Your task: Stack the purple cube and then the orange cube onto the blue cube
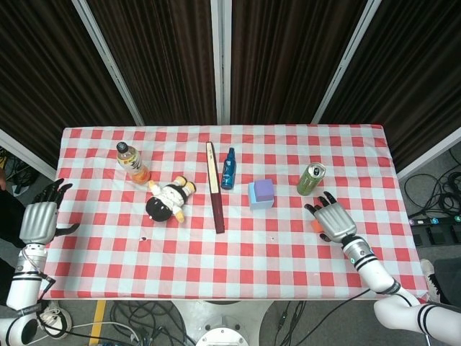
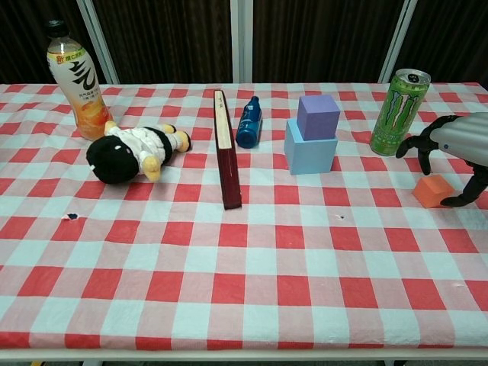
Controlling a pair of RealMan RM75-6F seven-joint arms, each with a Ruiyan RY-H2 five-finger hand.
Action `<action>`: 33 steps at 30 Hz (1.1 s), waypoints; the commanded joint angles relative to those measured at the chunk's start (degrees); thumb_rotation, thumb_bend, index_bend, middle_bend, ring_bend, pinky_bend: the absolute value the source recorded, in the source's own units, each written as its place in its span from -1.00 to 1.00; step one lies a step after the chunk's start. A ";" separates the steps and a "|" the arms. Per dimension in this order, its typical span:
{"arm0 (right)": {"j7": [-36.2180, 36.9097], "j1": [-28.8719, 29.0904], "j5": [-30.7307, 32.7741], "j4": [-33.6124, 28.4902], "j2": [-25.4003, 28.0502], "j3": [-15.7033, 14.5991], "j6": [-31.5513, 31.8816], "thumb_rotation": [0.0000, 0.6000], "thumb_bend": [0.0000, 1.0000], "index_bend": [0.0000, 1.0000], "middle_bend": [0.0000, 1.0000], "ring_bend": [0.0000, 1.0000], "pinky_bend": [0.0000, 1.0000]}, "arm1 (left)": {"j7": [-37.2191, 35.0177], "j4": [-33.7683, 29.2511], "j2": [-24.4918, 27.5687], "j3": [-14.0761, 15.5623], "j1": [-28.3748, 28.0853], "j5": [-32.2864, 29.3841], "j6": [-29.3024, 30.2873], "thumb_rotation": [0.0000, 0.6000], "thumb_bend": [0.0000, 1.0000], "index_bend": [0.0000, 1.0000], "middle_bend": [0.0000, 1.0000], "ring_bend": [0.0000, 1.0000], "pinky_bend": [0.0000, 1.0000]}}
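Chest view: right hand open, arched over orange cube.

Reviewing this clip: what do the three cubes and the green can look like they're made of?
The purple cube, blue cube and orange cube look matte, evenly coloured and glare-free with slightly soft edges, probably foam or painted wood; I can't tell which. The green can looks like printed metal: bright rim, glossy sides.

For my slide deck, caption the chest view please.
Purple cube stacked on blue cube; right robot hand arched over orange cube.
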 commanded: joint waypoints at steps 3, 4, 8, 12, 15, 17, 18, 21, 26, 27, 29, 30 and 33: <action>-0.16 0.04 0.36 0.40 -0.16 0.26 -0.37 1.00 -0.80 -0.58 -0.16 -0.69 -0.82 | -0.40 0.21 -0.16 -0.12 0.04 0.10 0.35 1.00 -0.83 -0.59 -0.64 -0.75 -0.53; -0.17 0.06 0.41 0.47 -0.20 0.29 -0.47 1.00 -0.80 -0.57 -0.15 -0.69 -0.82 | -0.51 0.34 -0.23 -0.17 0.05 0.17 0.54 1.00 -0.83 -0.59 -0.64 -0.75 -0.53; -0.03 0.07 0.64 0.94 -0.60 0.49 -0.71 1.00 -0.76 -0.56 -0.12 -0.68 -0.81 | -0.87 0.73 -0.35 -0.17 0.15 0.26 0.79 1.00 -0.83 -0.60 -0.64 -0.75 -0.53; -0.02 0.06 0.68 1.50 -1.14 0.52 -0.93 1.00 -0.74 -0.54 -0.09 -0.66 -0.80 | -0.90 0.87 -0.41 -0.08 0.08 0.30 0.55 1.00 -0.83 -0.60 -0.64 -0.75 -0.53; 0.13 0.03 0.61 1.65 -1.29 0.65 -0.83 1.00 -0.73 -0.53 -0.07 -0.66 -0.80 | -0.91 0.91 -0.43 -0.09 0.06 0.25 0.43 1.00 -0.83 -0.60 -0.64 -0.75 -0.53; 0.26 -0.01 0.49 1.63 -1.27 0.76 -0.64 1.00 -0.72 -0.52 -0.05 -0.64 -0.79 | -0.96 0.94 -0.45 -0.12 0.04 0.20 0.37 1.00 -0.83 -0.60 -0.64 -0.75 -0.53; 0.37 -0.05 0.43 1.54 -1.19 0.81 -0.53 1.00 -0.72 -0.51 -0.03 -0.62 -0.79 | -1.02 0.96 -0.46 -0.13 0.05 0.15 0.30 1.00 -0.83 -0.60 -0.64 -0.75 -0.53; 0.53 -0.20 0.28 1.27 -0.94 0.90 -0.20 1.00 -0.71 -0.50 0.00 -0.61 -0.78 | -1.07 1.05 -0.49 -0.13 0.03 0.08 0.14 1.00 -0.83 -0.60 -0.64 -0.74 -0.54; 1.08 -0.66 -0.25 0.46 -0.48 1.00 0.83 1.00 -0.70 -0.50 0.04 -0.59 -0.76 | -1.15 0.88 -0.40 -0.19 0.00 0.11 0.19 1.00 -0.83 -0.60 -0.64 -0.74 -0.53; 1.20 -0.74 -0.35 0.11 -0.29 1.02 1.01 1.00 -0.70 -0.50 0.04 -0.59 -0.76 | -1.17 0.83 -0.38 -0.21 0.00 0.12 0.23 1.00 -0.83 -0.60 -0.64 -0.74 -0.53; 1.29 -0.84 -0.57 -0.96 0.31 1.06 1.29 1.00 -0.70 -0.50 0.04 -0.59 -0.76 | -1.23 0.73 -0.33 -0.21 0.01 0.13 0.24 1.00 -0.83 -0.60 -0.64 -0.74 -0.53; 1.21 -0.89 -0.79 -1.89 0.85 1.11 1.60 1.00 -0.70 -0.50 0.04 -0.59 -0.76 | -1.26 0.67 -0.28 -0.21 0.01 0.15 0.26 1.00 -0.83 -0.60 -0.64 -0.74 -0.53; 0.61 -1.14 -1.21 -4.97 2.58 1.42 2.82 1.00 -0.70 -0.49 0.05 -0.59 -0.76 | -1.35 0.39 -0.14 -0.20 0.04 0.31 0.45 1.00 -0.83 -0.60 -0.64 -0.74 -0.53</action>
